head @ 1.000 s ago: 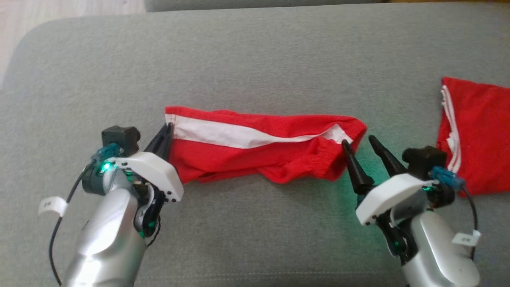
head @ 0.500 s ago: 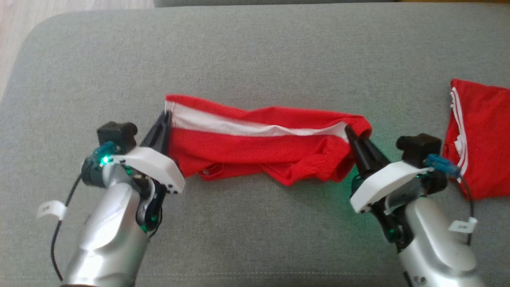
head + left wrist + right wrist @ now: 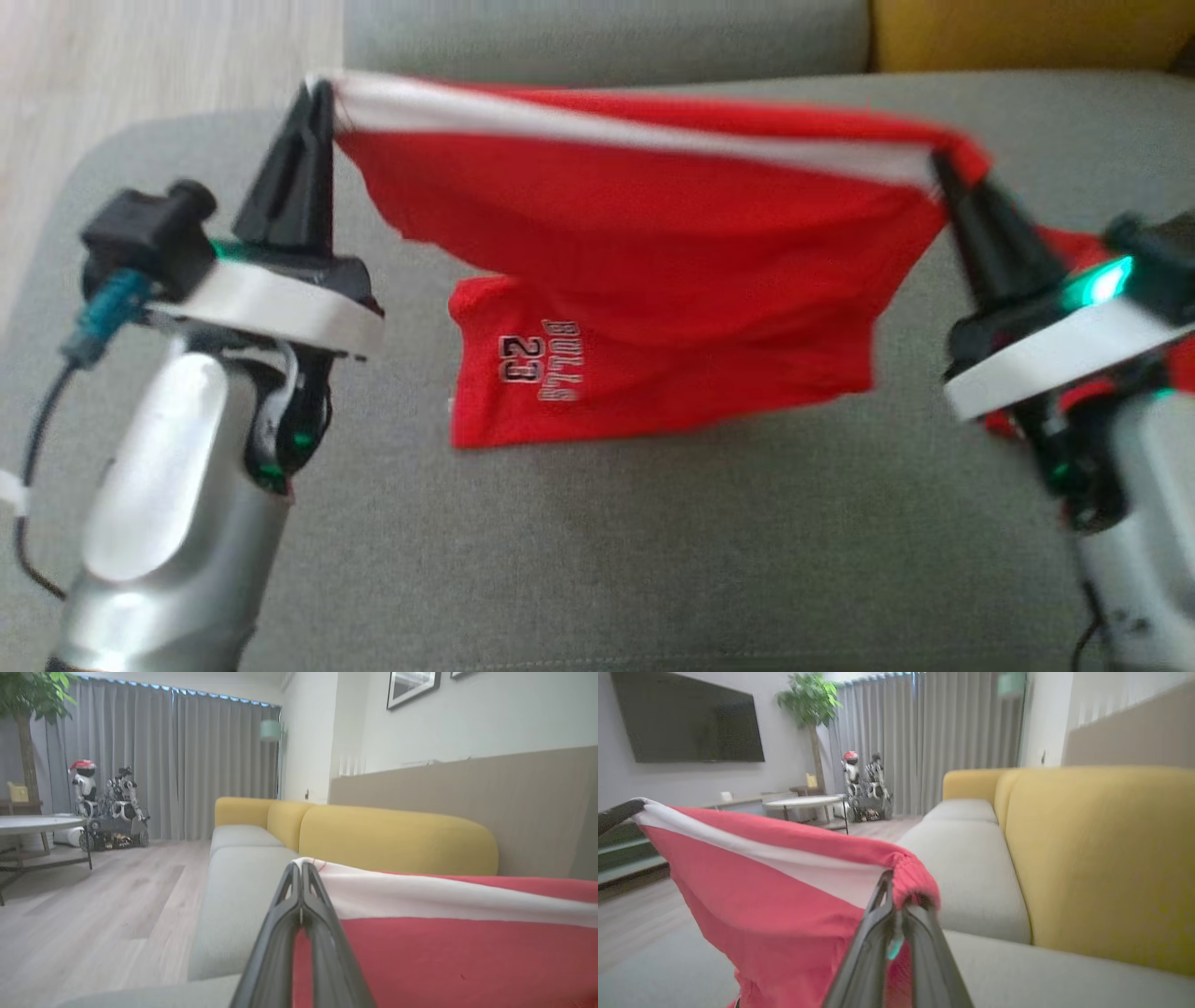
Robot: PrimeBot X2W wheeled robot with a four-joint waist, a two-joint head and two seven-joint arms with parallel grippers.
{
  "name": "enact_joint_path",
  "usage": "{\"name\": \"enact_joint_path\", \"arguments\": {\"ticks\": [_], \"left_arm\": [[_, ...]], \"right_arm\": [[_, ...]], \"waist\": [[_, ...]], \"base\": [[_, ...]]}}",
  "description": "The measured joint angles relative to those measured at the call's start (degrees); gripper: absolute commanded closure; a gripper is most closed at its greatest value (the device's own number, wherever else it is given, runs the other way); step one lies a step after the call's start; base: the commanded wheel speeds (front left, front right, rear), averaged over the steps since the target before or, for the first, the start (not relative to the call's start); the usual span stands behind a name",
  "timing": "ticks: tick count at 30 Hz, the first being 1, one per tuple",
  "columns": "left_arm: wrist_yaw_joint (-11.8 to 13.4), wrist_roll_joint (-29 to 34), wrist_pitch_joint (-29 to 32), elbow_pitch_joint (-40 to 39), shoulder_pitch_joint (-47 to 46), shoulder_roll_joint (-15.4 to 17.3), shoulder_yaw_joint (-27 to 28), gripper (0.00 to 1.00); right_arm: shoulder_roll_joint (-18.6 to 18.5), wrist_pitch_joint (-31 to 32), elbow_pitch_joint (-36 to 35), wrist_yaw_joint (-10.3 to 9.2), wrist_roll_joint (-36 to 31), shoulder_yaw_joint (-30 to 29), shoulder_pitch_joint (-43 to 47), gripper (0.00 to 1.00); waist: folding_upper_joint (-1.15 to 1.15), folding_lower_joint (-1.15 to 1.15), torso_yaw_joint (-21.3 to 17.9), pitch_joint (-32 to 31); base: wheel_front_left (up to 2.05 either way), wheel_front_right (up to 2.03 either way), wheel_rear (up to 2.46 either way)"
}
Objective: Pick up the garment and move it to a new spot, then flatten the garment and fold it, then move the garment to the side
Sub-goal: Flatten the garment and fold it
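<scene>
**Holding garment (image 3: 653, 261) aloft by 2 corners**

Pinched along its white-striped top edge at both ends. Left gripper (image 3: 317, 93) pressed together on one corner, right gripper (image 3: 938, 168) pressed together on the gathered red corner opposite. Stretched nearly taut between the 2, draping below the fingertips over the grey sofa (image 3: 653, 560). Sideways "23" and lettering on the lower flap, nearer the left gripper.

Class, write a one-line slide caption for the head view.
Left gripper and right gripper hold the red garment stretched between them over the grey sofa.
</scene>
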Motion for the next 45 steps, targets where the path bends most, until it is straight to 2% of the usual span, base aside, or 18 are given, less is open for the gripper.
{"name": "enact_joint_path", "arguments": {"ticks": [5, 10, 19, 24, 33, 39, 45], "left_arm": [[1.5, 0.1, 2.8, -10.2, 0.0, 1.7, 0.7, 1.0], [3.4, 1.5, 6.1, -17.6, 0.0, 2.9, 0.7, 1.0], [3.9, 1.0, 8.1, -17.8, 0.2, 3.0, 0.5, 1.0], [1.8, 0.2, 7.1, -8.8, -7.0, 1.3, 0.1, 1.0], [-3.3, 0.0, -0.5, 17.3, -30.2, -3.7, -0.7, 1.0], [-4.8, 0.3, -2.7, 32.3, -42.0, -6.3, 2.1, 1.0], [-5.7, -0.4, -3.0, 45.5, -43.0, -8.6, 3.0, 1.0]], "right_arm": [[-2.6, 3.3, -7.9, 0.01, 0.5, -2.9, -2.2, 1.0], [-3.0, 6.4, -12.4, 0.0, 0.4, -5.4, -2.2, 1.0], [-1.9, 8.1, -12.6, 0.0, 1.3, -6.7, -2.4, 1.0], [-2.5, 5.2, -5.6, 0.0, 3.8, -5.0, -9.2, 1.0], [-3.4, -4.7, 15.6, 0.0, 9.2, 3.9, -33.7, 1.0], [-0.5, -12.7, 31.2, 0.01, 11.2, 9.4, -47.4, 1.0], [2.9, -16.7, 46.1, 0.0, 12.1, 17.7, -51.2, 1.0]], "waist": [[0.0, 0.0, -0.4, -3.1], [0.0, 0.0, -0.6, -5.2], [0.0, 0.0, -0.7, -3.9], [0.0, 0.0, -0.5, -0.6], [0.0, 0.0, -0.3, 5.8], [0.0, 0.0, -0.4, 8.9], [0.0, 0.0, -0.6, 11.7]], "base": [[0.0, 0.0, 0.0], [0.0, 0.0, 0.0], [0.0, 0.0, 0.0], [0.0, 0.0, 0.0], [0.0, 0.0, 0.0], [0.0, 0.0, 0.0], [0.0, 0.0, 0.0]]}}
